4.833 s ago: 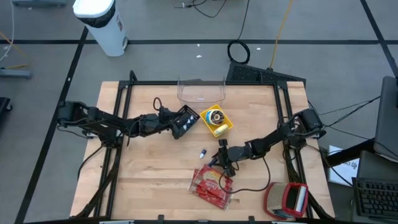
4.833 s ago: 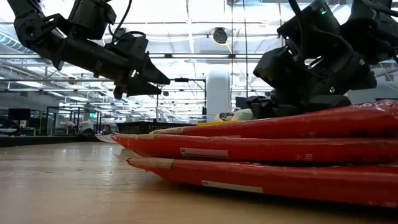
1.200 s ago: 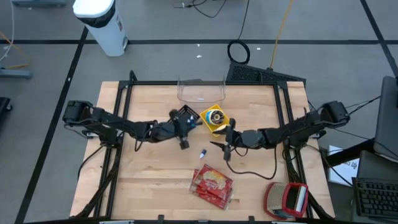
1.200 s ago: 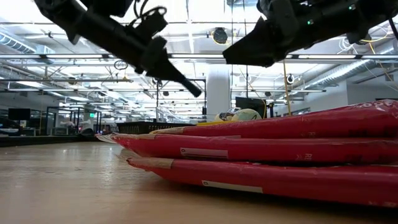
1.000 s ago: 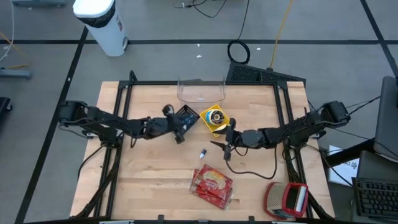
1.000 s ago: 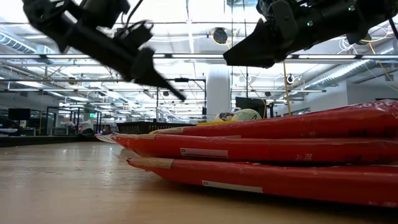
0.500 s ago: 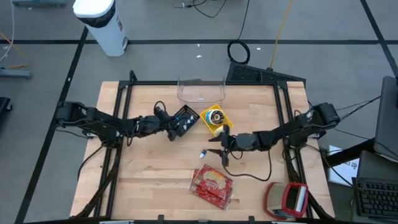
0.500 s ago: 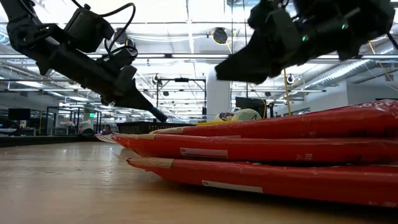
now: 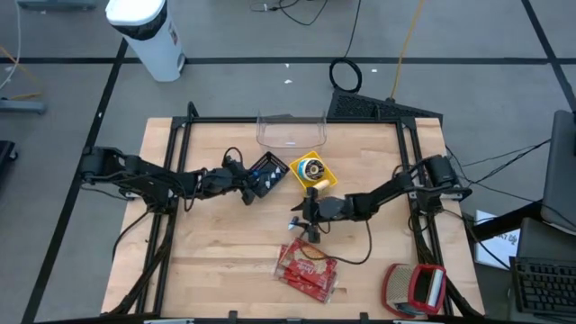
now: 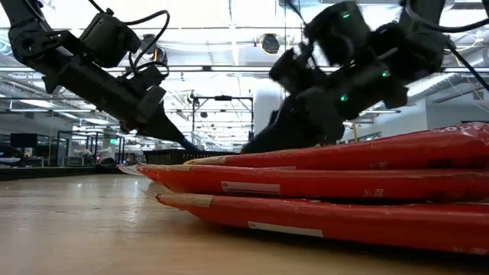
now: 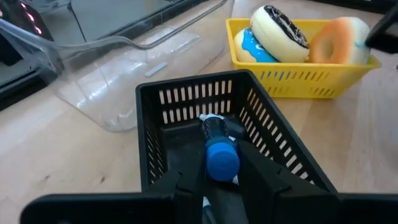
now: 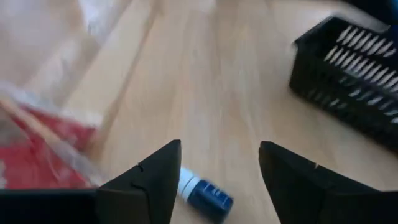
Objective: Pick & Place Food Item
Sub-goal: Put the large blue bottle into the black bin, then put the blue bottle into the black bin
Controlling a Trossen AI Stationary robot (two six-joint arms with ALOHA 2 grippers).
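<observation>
The desk (image 9: 216, 261) carries a red food packet (image 9: 308, 267) near its front edge. A black basket (image 9: 268, 173) and a yellow tray (image 9: 312, 171) of doughnuts sit toward the back. The left gripper (image 11: 214, 168) clamps a blue-capped tube (image 11: 219, 149) over the basket. The right gripper (image 12: 214, 171), fingers apart, hovers above a small blue-and-white tube (image 12: 202, 191) at the centre.

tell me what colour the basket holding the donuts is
Yellow: the basket with the donuts shows best in the left wrist view.
</observation>
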